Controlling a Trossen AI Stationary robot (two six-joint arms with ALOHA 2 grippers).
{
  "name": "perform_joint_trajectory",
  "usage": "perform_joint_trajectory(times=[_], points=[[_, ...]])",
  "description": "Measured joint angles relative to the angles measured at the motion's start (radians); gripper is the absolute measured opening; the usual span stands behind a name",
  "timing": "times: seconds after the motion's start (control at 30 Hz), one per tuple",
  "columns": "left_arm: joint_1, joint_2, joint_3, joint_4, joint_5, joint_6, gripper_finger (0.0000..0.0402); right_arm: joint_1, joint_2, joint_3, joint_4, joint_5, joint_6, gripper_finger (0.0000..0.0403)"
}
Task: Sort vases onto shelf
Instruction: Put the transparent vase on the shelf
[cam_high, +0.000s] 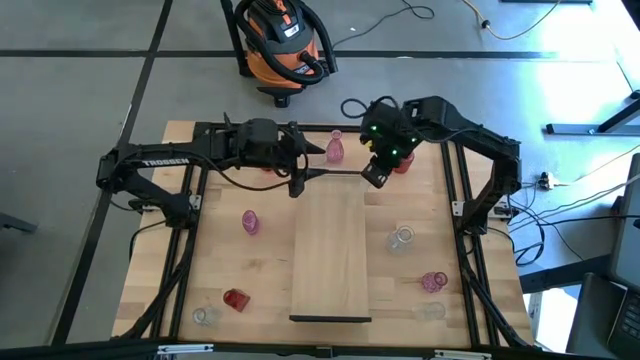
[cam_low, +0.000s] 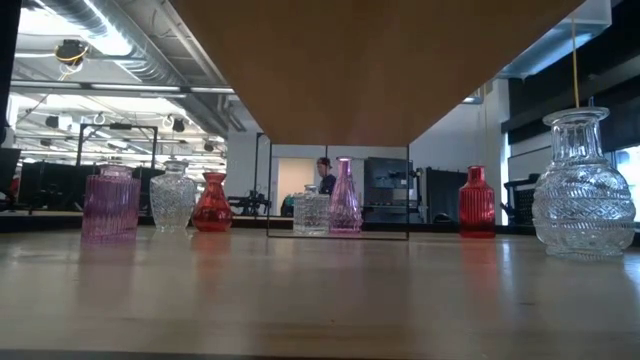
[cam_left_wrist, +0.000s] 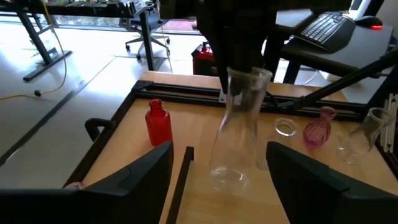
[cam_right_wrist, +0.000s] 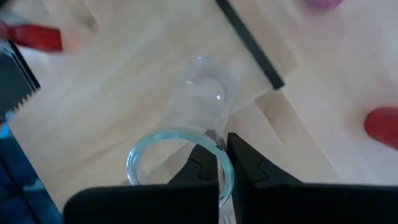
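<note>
Jaws of the right gripper (cam_right_wrist: 222, 163) pinch the clear vase's (cam_right_wrist: 186, 143) rim over the shelf (cam_high: 330, 255). The left gripper (cam_left_wrist: 217, 171) stands spread facing that vase.

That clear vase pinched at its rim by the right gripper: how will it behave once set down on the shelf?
Likely tippy: the clear vase is tall, hanging tilted from the right gripper. Smooth glass, so probably slippery in that thin rim pinch. Probably fragile against the shelf.

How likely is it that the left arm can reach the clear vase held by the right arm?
Probably yes: the left gripper is open and faces the clear vase with nothing between. The right gripper pinches only its rim, leaving the body free.
</note>
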Motion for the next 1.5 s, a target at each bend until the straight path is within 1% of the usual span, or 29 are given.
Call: perform_joint_trajectory(times=[0.13, 0.57, 0.73, 0.97, 1.1, 1.2, 1.5], points=[[0.0, 0.0, 0.0, 0.0, 0.0, 0.0, 0.0253, 0.0, 0.0, -0.043, -0.002, 0.001, -0.006, 0.0], [0.006, 0.0, -0.001, 0.0, -0.004, 0.0, 0.0253, 0.0, 0.0, -0.046, 0.0, 0.003, -0.041, 0.0012], [0.013, 0.0, -0.001, 0.0, -0.003, 0.0, 0.0253, 0.0, 0.0, -0.046, 0.0, 0.003, -0.051, 0.0031], [0.013, 0.0, -0.001, 0.001, -0.003, 0.0, 0.0253, 0.0, 0.0, -0.046, 0.001, 0.003, -0.05, 0.0079], [0.013, 0.0, -0.001, 0.001, -0.003, 0.0, 0.0253, 0.0, 0.0, -0.046, 0.0, 0.003, -0.05, 0.0099], [0.013, 0.0, -0.001, 0.001, -0.003, 0.0, 0.0253, 0.0, 0.0, -0.046, 0.011, 0.003, -0.05, 0.0105], [0.013, 0.0, -0.001, 0.001, -0.003, 0.0, 0.0253, 0.0, 0.0, -0.046, 0.086, -0.006, -0.048, 0.0106]])
